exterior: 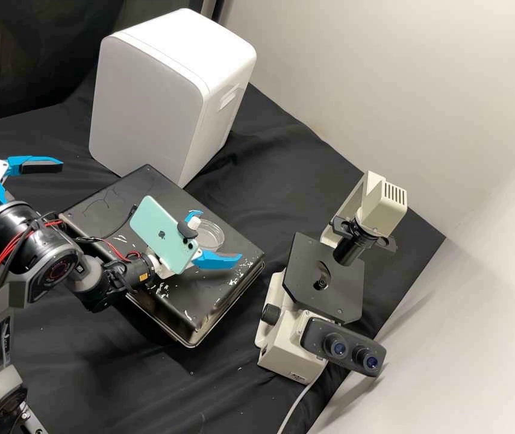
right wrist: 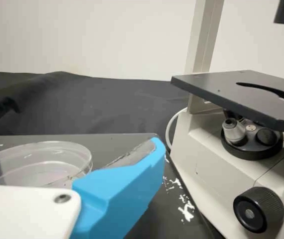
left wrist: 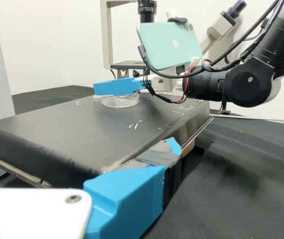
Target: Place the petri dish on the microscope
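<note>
two pincers are mine, and the right pincer (exterior: 216, 236) is the one at the petri dish (exterior: 207, 234). the dish is clear and shallow and sits flat on a scuffed black slab (exterior: 209, 298), near the slab edge that faces the microscope (exterior: 296, 337). my right fingers (exterior: 220, 260) are spread apart with the dish lying in the gap between them, one blue finger on each side of its rim. the finger on the microscope's side stands just beside the rim. whether either pad actually touches the plastic, i cannot tell. the dish rests on the slab, not lifted. a mint-green phone (exterior: 164, 235) is clamped on my right wrist just behind the fingers.

the microscope stands on the black cloth (exterior: 281, 181) just beside the slab. its flat black stage (exterior: 323, 277) is bare, and from my right wrist it sits higher than the dish and off to one side. the objective turret (right wrist: 246, 134) shows under the stage, with a black focus knob (right wrist: 256, 211) lower on the pale body.

my left pincer (exterior: 25, 184) is well apart from the dish, off the far end of the slab from the microscope. its fingers are spread wide and grip nothing. a white rounded box (exterior: 167, 90) stands behind the slab.
</note>
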Motion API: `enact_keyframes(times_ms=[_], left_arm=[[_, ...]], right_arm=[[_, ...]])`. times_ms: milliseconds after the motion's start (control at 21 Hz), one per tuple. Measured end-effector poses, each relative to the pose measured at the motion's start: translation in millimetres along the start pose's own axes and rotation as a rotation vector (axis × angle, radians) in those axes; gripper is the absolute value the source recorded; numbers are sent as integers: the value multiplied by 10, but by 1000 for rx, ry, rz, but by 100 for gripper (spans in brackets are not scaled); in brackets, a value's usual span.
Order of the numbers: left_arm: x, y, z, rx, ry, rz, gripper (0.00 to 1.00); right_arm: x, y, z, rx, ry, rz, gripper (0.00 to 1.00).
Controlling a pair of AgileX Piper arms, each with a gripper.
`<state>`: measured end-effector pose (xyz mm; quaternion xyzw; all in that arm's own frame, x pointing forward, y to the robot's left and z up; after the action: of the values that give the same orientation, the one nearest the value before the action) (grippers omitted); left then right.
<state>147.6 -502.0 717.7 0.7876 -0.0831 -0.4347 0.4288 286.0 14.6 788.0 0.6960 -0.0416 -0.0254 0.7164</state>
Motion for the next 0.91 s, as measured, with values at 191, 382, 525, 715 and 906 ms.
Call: enact_keyframes(times_ms=[191, 382, 525, 715, 906], left_arm=[[0, 0, 0, 0, 0, 0, 100], [0, 0, 0, 0, 0, 0, 100], [0, 0, 0, 0, 0, 0, 100], [0, 3, -6, -3, 7, 3, 100], [0, 8, -17, -9, 19, 9, 100]], right_arm=[[-4, 3, -32, 2, 20, 18, 100], [-25, -5, -60, 1, 38, 23, 100], [-36, 16, -104, 4, 62, 44, 100], [-76, -4, -144, 0, 84, 41, 100], [-81, -34, -167, -19, 92, 31, 100]])
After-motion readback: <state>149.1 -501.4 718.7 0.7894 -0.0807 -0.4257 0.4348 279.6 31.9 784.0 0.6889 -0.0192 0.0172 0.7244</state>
